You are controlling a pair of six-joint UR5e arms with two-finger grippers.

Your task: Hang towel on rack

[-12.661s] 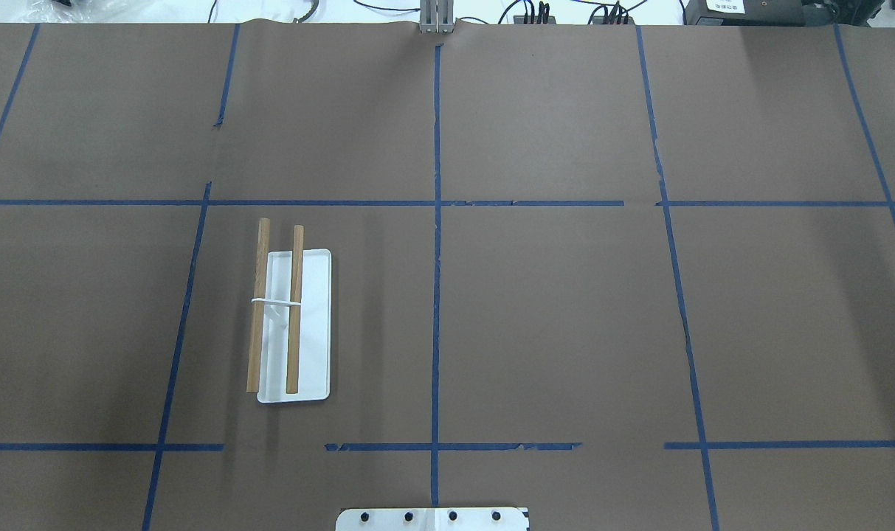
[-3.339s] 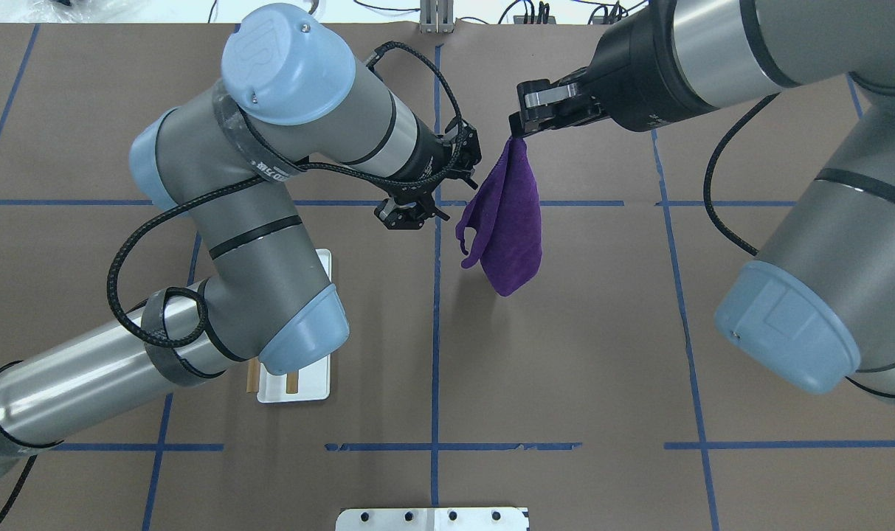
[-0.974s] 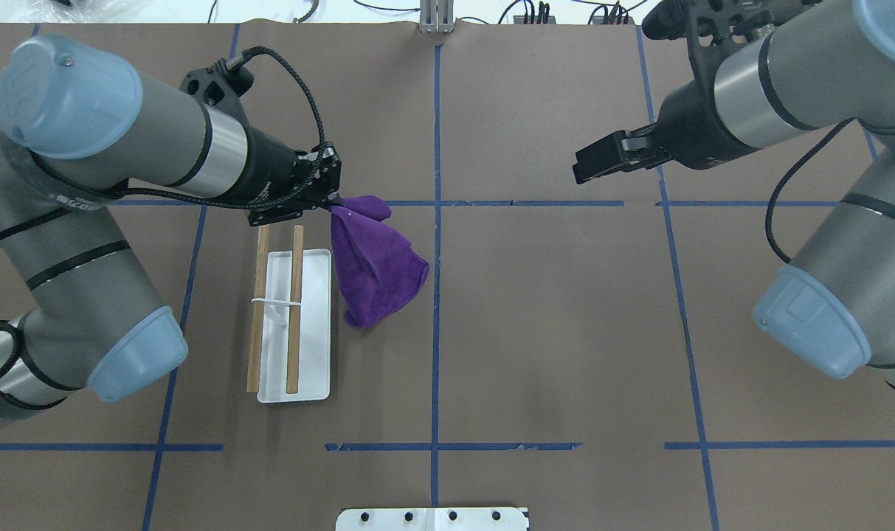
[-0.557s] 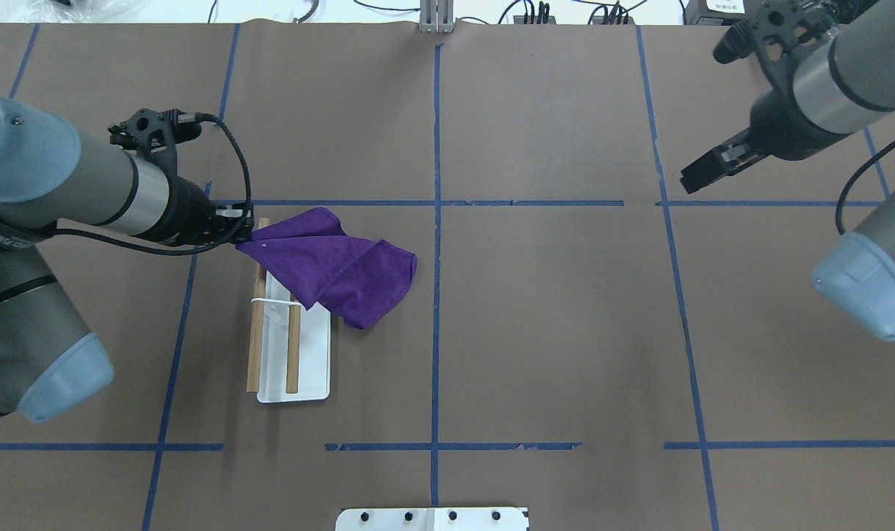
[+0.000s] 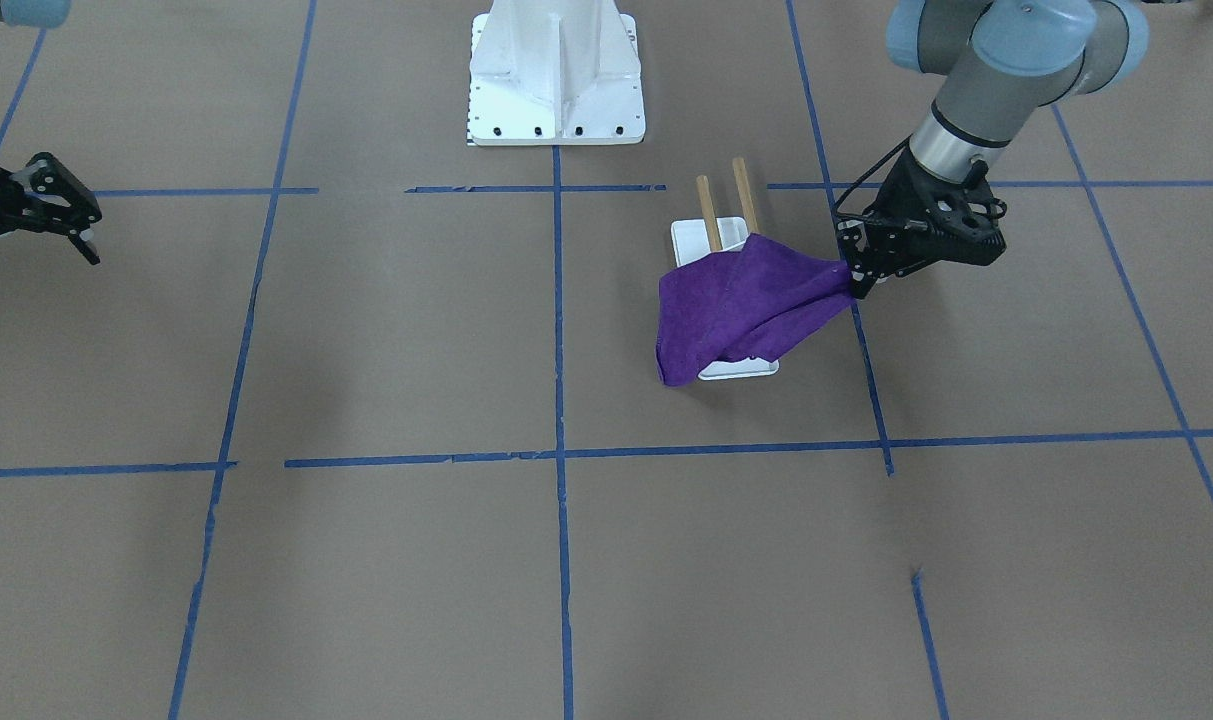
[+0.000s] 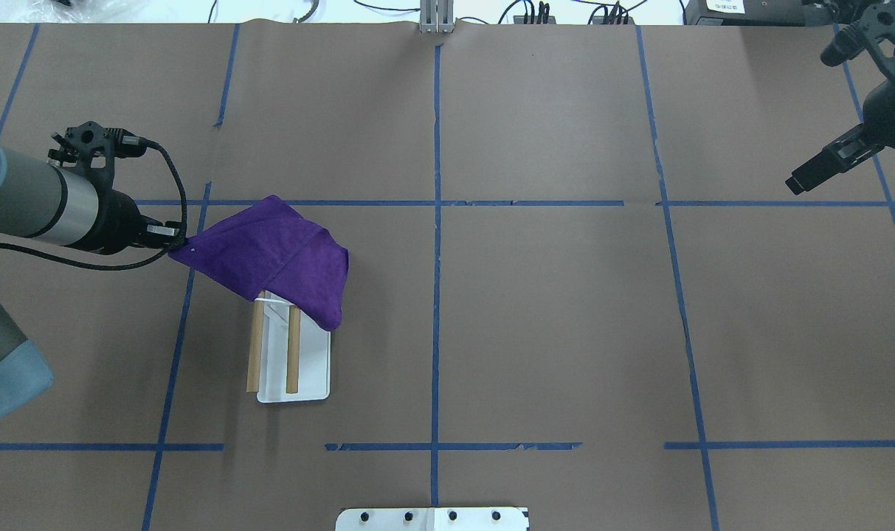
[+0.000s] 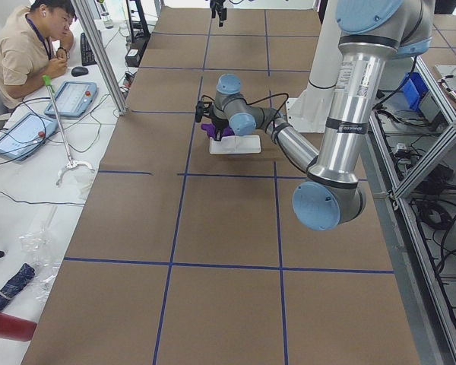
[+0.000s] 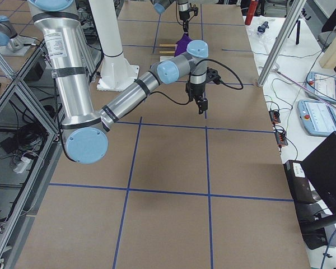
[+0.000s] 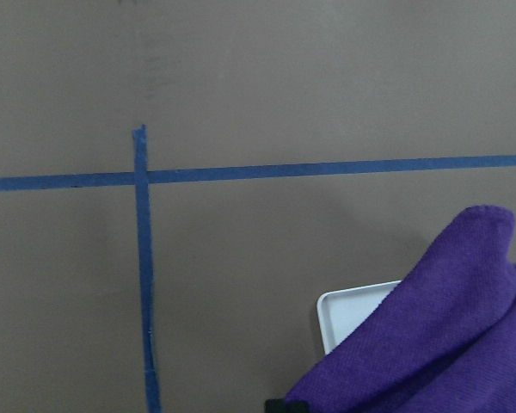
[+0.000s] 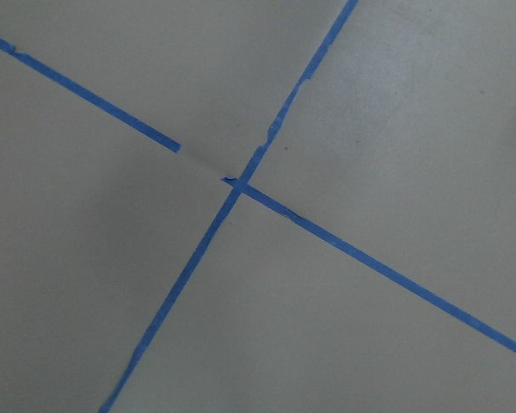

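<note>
Purple fabric marks the towel [image 6: 270,251], which you will find spread across the far half of the rack [image 6: 310,369], on the robot's left side of the worktop [image 6: 565,332]. It covers the far ends of both wooden rods, but the band that joins them shows at its edge. The rods' near ends and the near part of the white base show bare. One edge of the towel hangs past the base on the side toward the table's middle. Whether that edge touches the worktop you cannot tell from these views.

The left gripper [image 6: 173,243] is closed on one corner of the towel and holds it taut just beyond the rack's outer side, above a blue tape line [image 6: 181,317]. The left wrist view shows you a fold of purple cloth over a corner of the white base.

The right gripper [image 6: 797,181] is well apart from the rack, over the far right of the worktop. Its fingers are spread in the front-facing view and hold nothing.
</note>
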